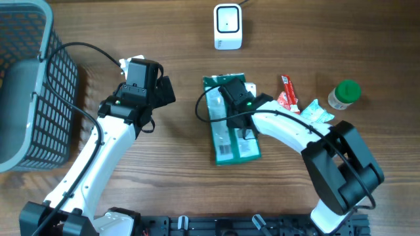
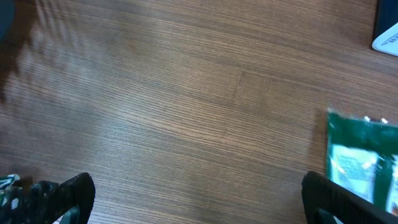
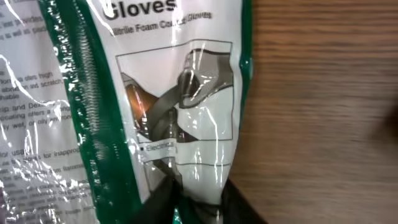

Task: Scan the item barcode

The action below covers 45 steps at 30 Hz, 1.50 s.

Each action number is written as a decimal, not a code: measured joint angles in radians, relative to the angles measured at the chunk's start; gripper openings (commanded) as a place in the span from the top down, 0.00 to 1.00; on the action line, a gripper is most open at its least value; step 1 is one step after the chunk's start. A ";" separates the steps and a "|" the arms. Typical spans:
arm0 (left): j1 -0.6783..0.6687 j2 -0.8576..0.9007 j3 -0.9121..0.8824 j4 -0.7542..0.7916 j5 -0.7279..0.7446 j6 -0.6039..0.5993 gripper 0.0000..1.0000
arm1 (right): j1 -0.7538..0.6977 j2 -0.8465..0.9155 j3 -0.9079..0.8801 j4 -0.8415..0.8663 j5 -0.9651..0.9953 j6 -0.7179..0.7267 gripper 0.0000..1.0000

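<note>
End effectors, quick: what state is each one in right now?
Left end effector: open, holding nothing.
Right end effector: slightly open and opening, at the glove packet.

White-shelled arms (image 1: 98,157), black joints, looping black cables (image 1: 84,44).

Green-and-white glove packet (image 1: 226,147) on a brown wood-grain surface (image 1: 170,170).
White scanner (image 1: 228,26), grey mesh basket (image 1: 58,98), green-capped bottle (image 1: 344,94), red sachet (image 1: 287,92); black lettering on the packet.
</note>
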 measured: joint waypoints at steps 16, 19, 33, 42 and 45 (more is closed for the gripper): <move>0.000 0.000 0.000 0.000 0.000 0.000 0.00 | -0.002 -0.008 0.053 -0.102 0.017 -0.073 0.30; 0.000 0.000 0.000 0.000 0.000 0.000 0.00 | -0.002 -0.008 0.120 -0.139 -0.003 -0.081 0.30; 0.000 0.000 0.000 -0.001 0.000 0.000 0.00 | -0.002 0.073 0.122 -0.093 -0.050 -0.152 0.33; 0.000 0.000 0.000 0.000 0.000 0.000 0.00 | -0.003 0.116 0.182 -0.132 -0.101 -0.177 0.96; 0.000 0.000 0.000 0.000 0.000 0.000 0.00 | -0.046 0.099 0.178 -0.200 -0.109 -0.183 0.96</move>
